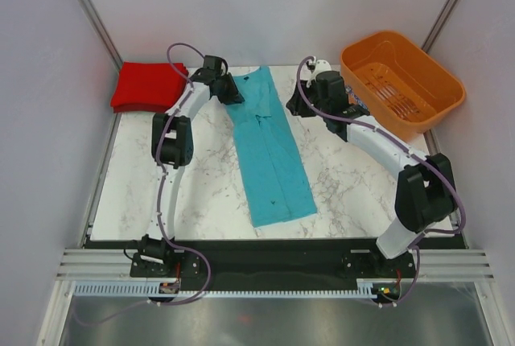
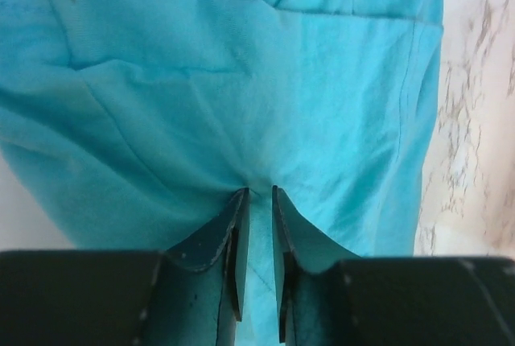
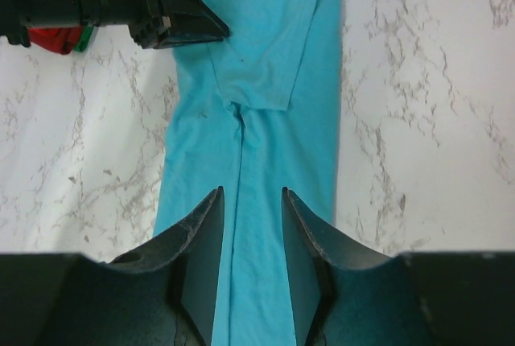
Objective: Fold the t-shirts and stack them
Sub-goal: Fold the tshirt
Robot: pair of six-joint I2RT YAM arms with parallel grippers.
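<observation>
The teal-blue t-shirt (image 1: 273, 153) lies on the marble table, folded lengthwise into a long narrow strip that runs from the far middle toward the near edge. My left gripper (image 1: 233, 95) is at the strip's far left corner. In the left wrist view it (image 2: 259, 191) is slightly open, letting go of the teal cloth (image 2: 241, 80). My right gripper (image 1: 294, 107) is at the strip's far right side. It (image 3: 251, 191) is open and empty well above the teal strip (image 3: 265, 161). The red t-shirt (image 1: 149, 85) lies folded at the far left corner.
The orange slotted basket (image 1: 438, 88) stands at the far right, tilted against the wall. The marble table (image 1: 362, 193) has bare surface on both sides of the strip. In the right wrist view, the left gripper (image 3: 173, 8) shows at the upper left.
</observation>
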